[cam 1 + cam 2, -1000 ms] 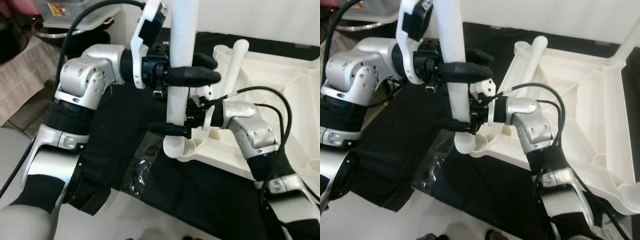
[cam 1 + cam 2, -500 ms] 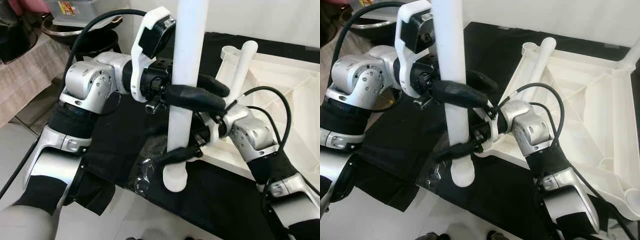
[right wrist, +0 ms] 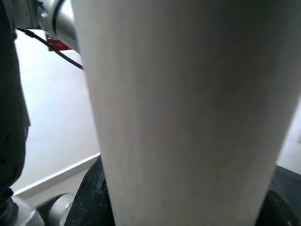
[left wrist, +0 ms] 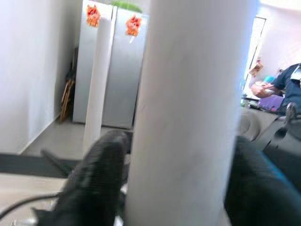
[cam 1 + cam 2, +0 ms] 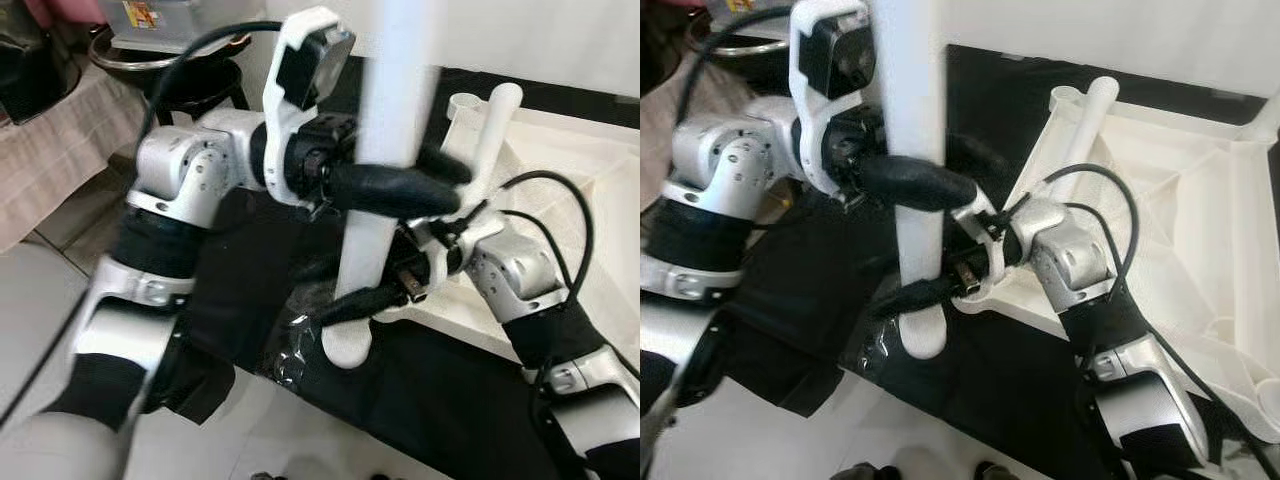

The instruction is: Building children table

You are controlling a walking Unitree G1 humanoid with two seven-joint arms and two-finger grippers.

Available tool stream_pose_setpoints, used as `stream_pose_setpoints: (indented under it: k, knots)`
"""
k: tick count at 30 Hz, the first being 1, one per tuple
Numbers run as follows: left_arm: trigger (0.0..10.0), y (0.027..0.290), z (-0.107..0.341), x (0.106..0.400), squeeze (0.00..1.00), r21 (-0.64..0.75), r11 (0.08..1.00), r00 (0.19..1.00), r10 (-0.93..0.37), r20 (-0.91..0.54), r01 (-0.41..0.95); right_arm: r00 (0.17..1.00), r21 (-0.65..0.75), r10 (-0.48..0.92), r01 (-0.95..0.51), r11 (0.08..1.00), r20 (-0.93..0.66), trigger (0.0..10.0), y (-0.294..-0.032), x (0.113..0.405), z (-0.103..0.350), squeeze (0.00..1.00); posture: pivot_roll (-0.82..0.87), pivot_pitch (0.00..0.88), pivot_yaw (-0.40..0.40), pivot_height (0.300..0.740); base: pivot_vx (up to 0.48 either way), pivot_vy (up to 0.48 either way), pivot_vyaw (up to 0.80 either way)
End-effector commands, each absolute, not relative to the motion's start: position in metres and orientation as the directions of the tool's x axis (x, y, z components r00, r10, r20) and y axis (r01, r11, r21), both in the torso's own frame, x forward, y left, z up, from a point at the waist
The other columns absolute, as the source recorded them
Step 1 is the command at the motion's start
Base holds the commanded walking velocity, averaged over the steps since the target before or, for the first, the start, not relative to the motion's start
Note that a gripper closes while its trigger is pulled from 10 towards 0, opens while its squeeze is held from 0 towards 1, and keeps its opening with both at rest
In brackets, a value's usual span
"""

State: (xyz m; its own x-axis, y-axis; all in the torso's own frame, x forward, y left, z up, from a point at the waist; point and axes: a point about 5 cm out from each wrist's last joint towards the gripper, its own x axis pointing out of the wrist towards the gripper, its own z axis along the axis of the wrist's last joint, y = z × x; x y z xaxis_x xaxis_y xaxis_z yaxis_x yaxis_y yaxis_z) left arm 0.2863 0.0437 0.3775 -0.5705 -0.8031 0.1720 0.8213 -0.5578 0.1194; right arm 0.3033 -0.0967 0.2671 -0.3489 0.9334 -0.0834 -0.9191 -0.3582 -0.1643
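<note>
A long white table leg [image 5: 368,250] stands nearly upright, and both grippers hold it. My left gripper [image 5: 440,185] is shut on its upper part, black fingers wrapped around the tube. Lower down, my right gripper [image 5: 335,295] is shut on it just above the flared end [image 5: 345,345]. That end hangs over the black cloth [image 5: 440,400], just left of the near corner of the upturned white table top [image 5: 590,180]. Another white leg [image 5: 495,125] stands in the table top's far corner socket. In both wrist views the leg [image 4: 188,117] looms close between the fingers.
A crumpled clear plastic wrap [image 5: 290,345] lies on the cloth below the leg. A dark pot and a plastic box [image 5: 150,20] sit on a low stand at the far left. Pale floor lies in front. A seated person [image 4: 282,89] is far off in the left wrist view.
The leg's lower end has left the table top's near corner and swung out to the left, over the cloth. Both grippers kept their hold and moved with it.
</note>
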Motion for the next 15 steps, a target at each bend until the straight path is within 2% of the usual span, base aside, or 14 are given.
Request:
stream_pose_setpoints:
  k: [1,7,9,10,12,13,14,15]
  knots:
    - [10.0,0.033,0.387,0.280,1.00,0.139,-0.578,-0.595,-0.781,0.188,0.804,-0.321,-0.109,0.941,-0.937,-0.332,-0.106,0.0,-0.095,0.306,0.255,0.00,-0.08,0.156,0.039,0.740,0.000,0.000,0.00]
    - [10.0,0.045,0.390,0.290,1.00,0.150,-0.490,-0.512,-0.829,0.226,0.859,-0.280,-0.118,0.956,-0.950,-0.289,-0.091,0.0,-0.104,0.308,0.258,0.00,-0.08,0.155,0.039,0.740,0.000,0.000,0.00]
    - [10.0,0.074,0.383,0.302,1.00,0.149,-0.341,-0.368,-0.897,0.244,0.928,-0.198,-0.141,0.976,-0.967,-0.210,-0.095,0.0,-0.120,0.315,0.264,0.00,-0.08,0.167,0.039,0.740,0.000,0.000,0.00]
    - [10.0,0.074,0.383,0.302,1.00,0.149,-0.341,-0.368,-0.897,0.244,0.928,-0.198,-0.141,0.976,-0.967,-0.210,-0.095,0.0,-0.120,0.315,0.264,0.00,-0.08,0.167,0.039,0.740,0.000,0.000,0.00]
    - [10.0,0.101,0.369,0.311,1.00,0.120,-0.203,-0.228,-0.942,0.248,0.972,-0.121,-0.167,0.988,-0.976,-0.136,-0.097,0.0,-0.133,0.321,0.270,0.00,-0.08,0.168,0.039,0.740,0.000,0.000,0.00]
    - [10.0,0.101,0.369,0.311,1.00,0.120,-0.203,-0.228,-0.942,0.248,0.972,-0.121,-0.167,0.988,-0.976,-0.136,-0.097,0.0,-0.133,0.321,0.270,0.00,-0.08,0.168,0.039,0.740,0.000,0.000,0.00]
    - [10.0,0.117,0.352,0.315,1.00,0.082,-0.103,-0.120,-0.965,0.232,0.991,-0.074,-0.196,0.994,-0.977,-0.088,-0.078,0.0,-0.142,0.326,0.280,0.00,-0.07,0.191,0.040,0.740,0.000,0.000,0.00]
    - [10.0,0.126,0.341,0.316,1.00,0.060,-0.046,-0.058,-0.974,0.218,0.997,-0.048,-0.212,0.997,-0.975,-0.060,-0.064,0.0,-0.146,0.328,0.286,0.00,-0.07,0.191,0.040,0.740,0.000,0.000,0.00]
